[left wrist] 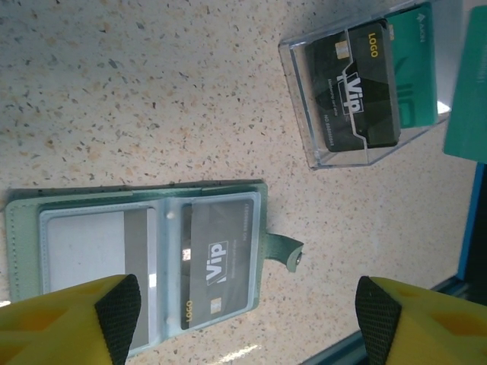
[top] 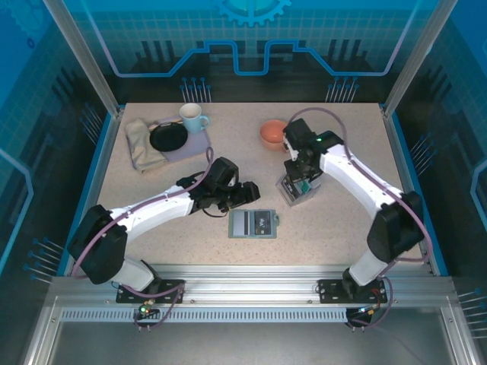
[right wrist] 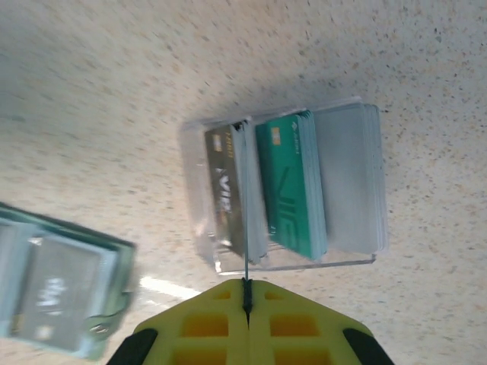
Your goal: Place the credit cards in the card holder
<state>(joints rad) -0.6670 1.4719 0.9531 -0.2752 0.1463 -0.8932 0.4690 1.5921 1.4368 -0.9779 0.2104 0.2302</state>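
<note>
The grey-green card holder (top: 253,223) lies open on the table, its tab (left wrist: 289,251) pointing right. A dark Vip card (left wrist: 217,262) sits in one clear pocket and a pale card (left wrist: 95,251) in the other. My left gripper (left wrist: 247,315) hovers open just above the holder, with nothing between its fingers. My right gripper (right wrist: 246,293) is shut on a thin teal-green credit card (right wrist: 246,228), seen edge-on above the clear box (right wrist: 281,190). In the box stand dark (right wrist: 222,190), teal (right wrist: 289,186) and pale (right wrist: 346,182) credit cards.
An orange bowl (top: 273,134) sits just behind the right arm. At the back left are a mug (top: 193,118), a black plate (top: 168,138) on a purple mat (top: 195,144) and a folded cloth (top: 141,144). The blue table edge (left wrist: 472,228) runs well away from the box.
</note>
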